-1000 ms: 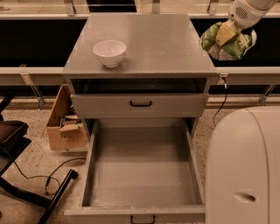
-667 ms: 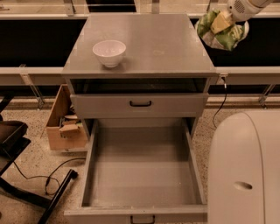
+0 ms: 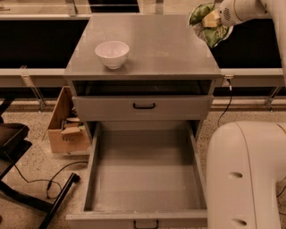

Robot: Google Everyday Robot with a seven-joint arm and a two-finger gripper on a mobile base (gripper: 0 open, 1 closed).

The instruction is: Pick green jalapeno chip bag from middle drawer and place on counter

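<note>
The white arm comes into view from the upper right corner and reaches to the left, toward the back right corner of the counter. At its end the gripper is closed on the green jalapeno chip bag, and one yellowish finger shows against the green foil. The bag is crumpled around the gripper and hangs in the air. It lies partly over the right edge of the counter and partly past it, in front of the dark space behind; whether its lower part touches the counter, I cannot tell. The wide white body of the robot fills the lower right corner, just beside the right wall of the middle drawer. This drawer is pulled far out toward the camera, and only its bare grey floor and low walls show inside it. Above it there is a flat front panel with a black handle, and between that panel and the counter there is a dark slot. On the counter, near its front left corner, a white bowl stands upright, well apart from the bag. On the floor to the left of the cabinet there is an open cardboard box with some pale pieces inside.
</note>
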